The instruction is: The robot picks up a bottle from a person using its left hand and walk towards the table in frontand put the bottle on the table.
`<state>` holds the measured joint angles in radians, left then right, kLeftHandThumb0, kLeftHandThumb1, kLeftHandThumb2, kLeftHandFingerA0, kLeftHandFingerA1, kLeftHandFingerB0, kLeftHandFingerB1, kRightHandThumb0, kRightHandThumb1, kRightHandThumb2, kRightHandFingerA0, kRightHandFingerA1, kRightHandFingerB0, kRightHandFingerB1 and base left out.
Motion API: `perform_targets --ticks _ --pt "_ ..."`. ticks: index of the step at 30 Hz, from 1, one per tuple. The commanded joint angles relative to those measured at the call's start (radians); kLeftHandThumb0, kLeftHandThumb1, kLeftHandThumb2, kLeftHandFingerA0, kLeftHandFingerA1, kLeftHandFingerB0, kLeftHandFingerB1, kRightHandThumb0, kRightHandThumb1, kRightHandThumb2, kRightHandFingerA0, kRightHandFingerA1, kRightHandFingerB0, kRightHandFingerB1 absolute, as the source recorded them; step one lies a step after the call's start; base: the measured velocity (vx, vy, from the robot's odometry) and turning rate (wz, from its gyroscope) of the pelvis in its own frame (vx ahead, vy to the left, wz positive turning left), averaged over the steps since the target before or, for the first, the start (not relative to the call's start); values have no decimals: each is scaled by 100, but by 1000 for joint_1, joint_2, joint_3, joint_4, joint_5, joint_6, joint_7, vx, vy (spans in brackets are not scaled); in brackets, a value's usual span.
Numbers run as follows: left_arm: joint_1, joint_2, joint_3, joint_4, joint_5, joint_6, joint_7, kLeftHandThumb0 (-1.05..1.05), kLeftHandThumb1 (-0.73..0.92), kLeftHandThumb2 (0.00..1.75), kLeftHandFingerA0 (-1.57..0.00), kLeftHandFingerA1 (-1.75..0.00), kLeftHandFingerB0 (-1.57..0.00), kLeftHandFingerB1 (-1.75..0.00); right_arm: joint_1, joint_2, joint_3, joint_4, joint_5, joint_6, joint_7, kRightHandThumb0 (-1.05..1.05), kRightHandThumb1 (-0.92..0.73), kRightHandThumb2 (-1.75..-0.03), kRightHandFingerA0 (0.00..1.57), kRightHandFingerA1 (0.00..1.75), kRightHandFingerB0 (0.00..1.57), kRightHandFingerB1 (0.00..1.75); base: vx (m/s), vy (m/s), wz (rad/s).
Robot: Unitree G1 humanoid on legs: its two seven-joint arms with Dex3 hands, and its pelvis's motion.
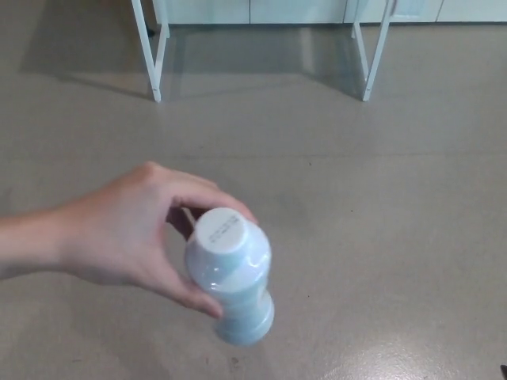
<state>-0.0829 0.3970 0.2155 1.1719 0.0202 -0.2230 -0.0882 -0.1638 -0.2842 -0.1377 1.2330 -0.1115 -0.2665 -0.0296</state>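
— Where are the robot's hands?

— Neither the left hand nor the right hand shows in the head view, so I cannot tell how far either is open or whether it has hold of anything. A dark speck (503,366) sits at the lower right edge, too small to make out.

— Then who has the bottle?

— A person's hand (119,233), coming in from the picture's left, with its forearm cut off by the edge. The thumb presses the near side of the bottle (238,297). The fingers curl round the far side, partly hidden behind it.

— How does the bottle sit?

— It is held in the air above the floor (380,237) and seen almost end-on, with its white cap (223,231) toward the camera. The body is pale blue-white, with a waist below the shoulder. There is small print on the cap, too blurred to read. The base end shows below the waist.

— And the bench?

— It is well apart from the bottle, at the top of the picture. Only its white legs show, a left leg (155,83) and a right leg (367,83). Its top is cut off by the frame. Behind the legs runs a pale strip of panels (293,8), too cropped to identify.
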Motion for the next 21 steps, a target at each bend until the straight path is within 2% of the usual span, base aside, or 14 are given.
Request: perform_targets --ticks 1,4,5,6,9,10,11,12,13,15,18,19,20,21 --pt "12 20 3 9 -8 -31 -3 -31 61 58 -40 -37 -28 -32 8 -15 -1 11 9 -15 -8 -41 -67 -60 67 51 51 42 0 0 0" --pt "9 17 13 7 -22 -23 -14 -30 59 57 -39 -37 -27 -31 8 -15 2 12 7 -17 -11 -42 -67 -60 66 51 52 42 0 0 0" --pt "22 19 23 1 -36 -54 -49 -41 49 65 -26 -40 -20 -35 11 -13 6 13 4 -18 -12 -42 -67 -60 65 50 52 41 0 0 0" --pt "26 18 25 -3 -39 -63 -59 -43 48 66 -22 -39 -17 -35 11 -13 7 14 4 -16 -12 -42 -68 -60 64 49 51 41 0 0 0" --pt "35 5 30 -44 -55 -114 -107 -50 43 65 -18 -38 -12 -33 12 -13 6 15 9 -14 -11 -41 -68 -60 63 49 51 42 0 0 0" --pt "61 -16 31 -154 -90 -163 -184 -28 29 85 0 -48 0 -48 15 -15 4 16 10 -14 -13 -41 -67 -60 64 50 52 42 0 0 0" --pt "67 -19 31 -173 -94 -165 -194 -28 29 85 0 -48 0 -48 15 -15 4 17 11 -14 -13 -41 -67 -60 64 50 52 42 0 0 0" --pt "100 -31 15 -288 -106 -180 -226 -48 33 73 -8 -43 0 -31 13 -16 -1 18 16 -14 -9 -41 -66 -59 65 51 51 42 0 0 0" --pt "116 -37 8 -341 -111 -184 -240 -48 33 73 -8 -43 0 -31 12 -16 -4 19 19 -14 -7 -41 -66 -59 65 51 51 42 0 0 0" --pt "168 -39 -28 -503 -127 -189 -302 -59 38 71 -8 -29 -9 -15 14 -17 1 19 14 -16 -4 -41 -66 -60 66 51 51 42 0 0 0" --pt "191 -39 -36 -566 -135 -165 -317 -59 38 71 -8 -29 -9 -15 15 -18 2 19 13 -16 -3 -41 -66 -60 66 51 51 42 0 0 0" --pt "246 -21 -112 -771 -154 -150 -403 -56 36 77 0 -24 0 -19 16 -15 1 21 15 -13 -1 -41 -66 -60 62 49 52 42 0 0 0" --pt "284 -4 -183 -960 -150 -118 -446 -58 35 78 0 -25 0 -18 16 -14 2 24 13 -11 -2 -42 -66 -60 64 49 52 42 0 0 0" --pt "293 1 -200 -1008 -146 -104 -448 -58 35 78 0 -25 0 -18 15 -14 3 24 12 -10 -3 -42 -66 -60 64 49 52 42 0 0 0"
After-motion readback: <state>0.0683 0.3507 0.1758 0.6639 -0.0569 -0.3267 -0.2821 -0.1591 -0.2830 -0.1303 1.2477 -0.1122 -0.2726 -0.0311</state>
